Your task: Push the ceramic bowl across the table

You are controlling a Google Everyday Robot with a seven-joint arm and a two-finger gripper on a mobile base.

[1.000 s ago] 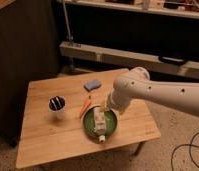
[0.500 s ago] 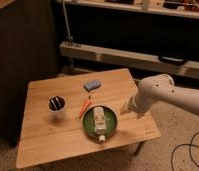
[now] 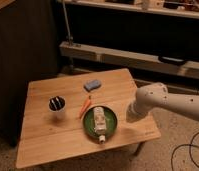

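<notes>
1. Bench [image 3: 43, 142]: light-wood top filling the lower left and centre of the frame. It carries every item below.
2. Cup [image 3: 56, 106]: left of centre, white with a dark inside, upright, well apart from the bowl.
3. Carrot [image 3: 85, 105]: orange, lying slantwise between the cup and the bowl. Its lower end is just beside the bowl's upper-left rim; contact cannot be told.
4. Sponge [image 3: 92, 84]: grey-blue, flat, toward the bench's upper edge, apart from the rest.
5. Ceramic bowl [image 3: 88, 125]: dark green, at lower centre of the bench, near its lower edge, upright with mouth up.
   - It is round, so it has no long axis or heading of its own.
   - It holds a white bottle [image 3: 98, 119] lying flat, long axis running up-down in the frame, capped end overhanging the lower rim.
6. Tool [image 3: 132, 115]: at the end of the white arm [image 3: 168, 102], which enters from the right of the frame. It is low over the bench's right edge, near the bowl's right side and apart from it. How far open it is: cannot tell. Nothing is seen in its hold.
7. Judgement: this low stance beside the rim suits a sideways shove toward the left. The carrot and cup lie that way and may be swept along, and the overhanging bottle may roll out.
</notes>
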